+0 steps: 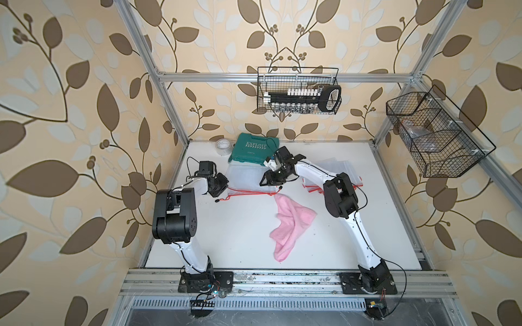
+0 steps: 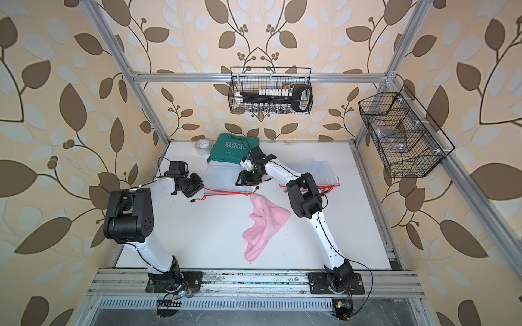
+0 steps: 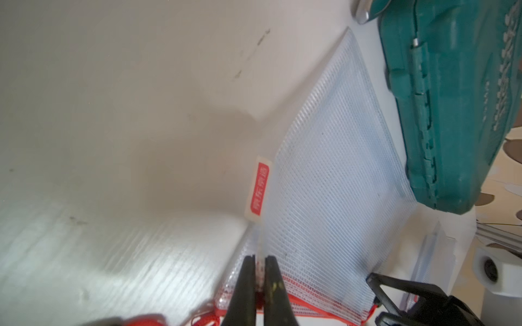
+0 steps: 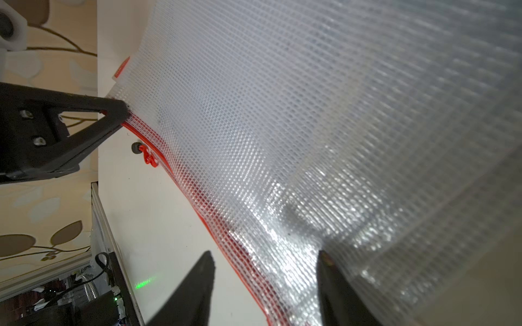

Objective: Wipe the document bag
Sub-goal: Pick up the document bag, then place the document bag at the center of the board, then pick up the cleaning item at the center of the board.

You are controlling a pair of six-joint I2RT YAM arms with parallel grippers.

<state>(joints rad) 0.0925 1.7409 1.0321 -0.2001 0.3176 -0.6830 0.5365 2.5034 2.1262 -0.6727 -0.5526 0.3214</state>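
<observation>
Clamped by the left gripper [image 3: 260, 262] is the document bag [image 3: 324, 175] (mesh, red-zipped); the right gripper [image 4: 265, 265] is held spread over it. A wall basket [image 1: 261, 82] is stocked with sockets [image 1: 302, 91].

The left arm [image 1: 193, 254] and right arm [image 1: 358, 234] have white links, black joints, thin black cables and black jaws.

One pink cloth [image 1: 291, 223], one green case [image 1: 251, 148], one tape roll [image 1: 223, 145], one loose document bag [image 1: 245, 177], one bag stack [image 1: 336, 172], two wire baskets [image 1: 261, 81] [image 1: 452, 158].
</observation>
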